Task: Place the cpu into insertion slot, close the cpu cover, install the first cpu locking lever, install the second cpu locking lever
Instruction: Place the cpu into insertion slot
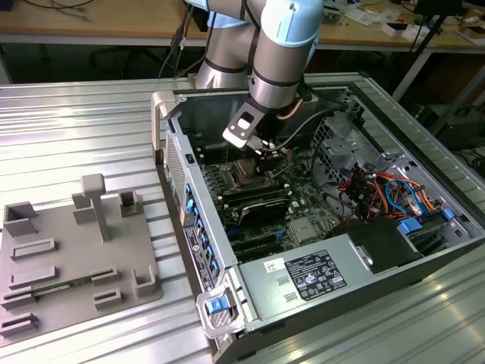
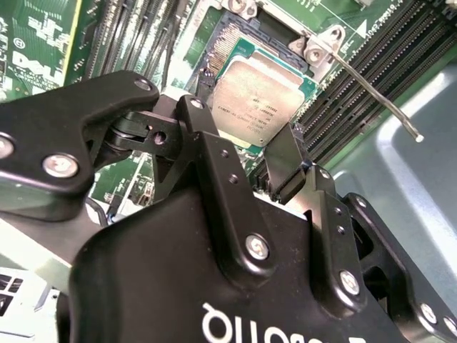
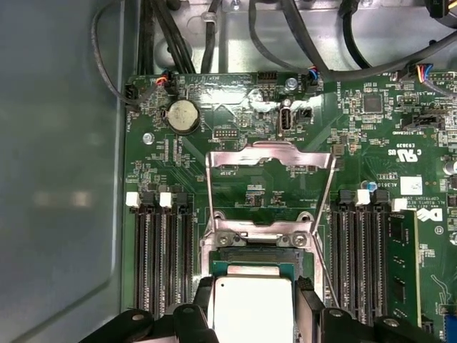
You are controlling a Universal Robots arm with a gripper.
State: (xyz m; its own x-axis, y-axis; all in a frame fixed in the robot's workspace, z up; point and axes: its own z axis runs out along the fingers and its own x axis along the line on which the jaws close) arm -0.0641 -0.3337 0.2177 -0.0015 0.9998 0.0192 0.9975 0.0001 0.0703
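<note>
The cpu (image 3: 253,304), a small square chip with a dull silver top, is held just above the socket on the green motherboard (image 3: 178,179); in the second wrist view the cpu (image 2: 257,96) has green edges showing over the black socket frame. My gripper (image 3: 255,318) straddles it, black fingers (image 3: 307,307) pressed against two opposite sides, shut on it. The cpu cover (image 3: 271,151), a thin silvery frame, stands tilted open behind the socket. One locking lever (image 2: 371,89), a thin wire rod, sticks out unlatched beside the socket. In the exterior view the gripper (image 1: 264,154) is down inside the computer case.
Black memory slots (image 3: 161,257) flank the socket on both sides, with a module (image 3: 403,264) in one. Black cables (image 3: 171,43) run along the board's far edge. The case wall (image 1: 189,197) and power supply (image 1: 318,273) surround the work area. A grey fixture plate (image 1: 68,258) lies on the exterior view's left.
</note>
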